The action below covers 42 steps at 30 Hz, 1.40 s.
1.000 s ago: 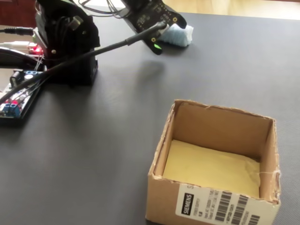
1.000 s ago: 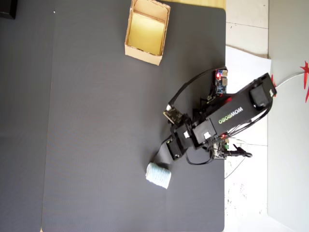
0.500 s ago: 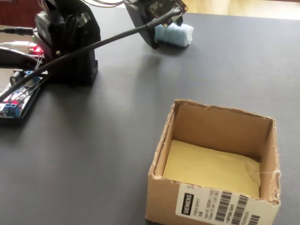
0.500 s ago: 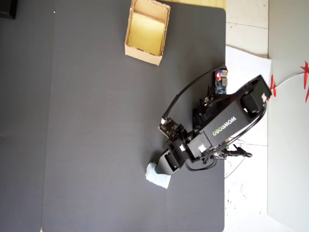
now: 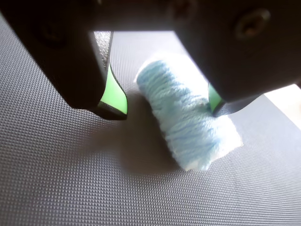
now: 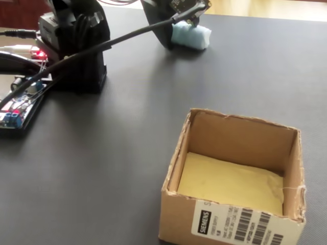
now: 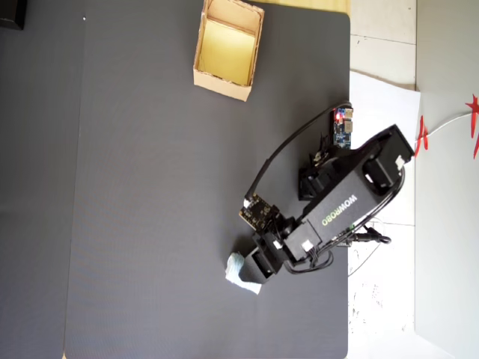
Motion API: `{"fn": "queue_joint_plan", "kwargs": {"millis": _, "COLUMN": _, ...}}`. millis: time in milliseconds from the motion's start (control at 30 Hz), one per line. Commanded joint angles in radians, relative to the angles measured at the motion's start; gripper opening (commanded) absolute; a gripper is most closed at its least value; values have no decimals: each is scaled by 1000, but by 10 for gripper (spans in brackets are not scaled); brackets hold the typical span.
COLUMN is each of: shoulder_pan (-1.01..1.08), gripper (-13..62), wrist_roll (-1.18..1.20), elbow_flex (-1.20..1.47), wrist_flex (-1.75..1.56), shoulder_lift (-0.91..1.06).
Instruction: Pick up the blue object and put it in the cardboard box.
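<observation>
The blue object [image 5: 186, 122] is a pale blue and white yarn-like stub lying on its side on the dark textured mat. My gripper [image 5: 165, 109] is down over it and open, with one green-lined finger on each side. The left finger [image 5: 113, 96] stands clear of the object, while the right finger [image 5: 215, 101] is at its edge. In the fixed view the blue object [image 6: 192, 37] lies at the far end of the mat, under the gripper [image 6: 180, 24]. The cardboard box [image 6: 232, 227] stands open in the near right corner, its yellowish inside empty. From overhead, the box [image 7: 219, 82] is far from the blue object [image 7: 236, 267].
The arm's black base [image 6: 76, 46] and circuit boards with red lights [image 6: 20, 109] sit at the left of the fixed view. A black cable [image 6: 102, 48] runs from the base to the gripper. Overhead, the mat's right edge [image 7: 349, 112] borders a white surface.
</observation>
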Motion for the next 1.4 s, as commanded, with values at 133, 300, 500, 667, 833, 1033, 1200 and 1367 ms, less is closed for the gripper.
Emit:
{"fn": "queue_joint_plan", "kwargs": {"millis": 133, "shoulder_pan": -18, "gripper": 336, "wrist_roll": 31, "elbow_flex": -75, "wrist_flex": -34, "shoulder_lift": -55}}
{"fn": "queue_joint_plan", "kwargs": {"millis": 300, "shoulder_pan": -26, "gripper": 338, "wrist_roll": 29, "elbow_flex": -55, "wrist_flex": -54, "shoulder_lift": -95}}
{"fn": "queue_joint_plan", "kwargs": {"millis": 500, "shoulder_pan": -32, "gripper": 324, "wrist_roll": 31, "elbow_flex": -31, "wrist_flex": -103, "shoulder_lift": -138}}
{"fn": "queue_joint_plan", "kwargs": {"millis": 667, "shoulder_pan": -23, "gripper": 232, "wrist_roll": 31, "elbow_flex": 8, "wrist_flex": -155, "shoulder_lift": -133}}
{"fn": "queue_joint_plan", "kwargs": {"millis": 833, "shoulder_pan": 0, "gripper": 158, "wrist_roll": 29, "elbow_flex": 29, "wrist_flex": -181, "shoulder_lift": -110}}
{"fn": "queue_joint_plan", "kwargs": {"millis": 1033, "shoulder_pan": 26, "gripper": 122, "wrist_roll": 25, "elbow_flex": 44, "wrist_flex": -216, "shoulder_lift": -87}}
{"fn": "queue_joint_plan", "kwargs": {"millis": 1200, "shoulder_pan": 71, "gripper": 122, "wrist_roll": 21, "elbow_flex": 58, "wrist_flex": -235, "shoulder_lift": -37}}
{"fn": "queue_joint_plan", "kwargs": {"millis": 1367, "shoulder_pan": 104, "gripper": 122, "wrist_roll": -9, "elbow_flex": 74, "wrist_flex": -252, "shoulder_lift": 20}}
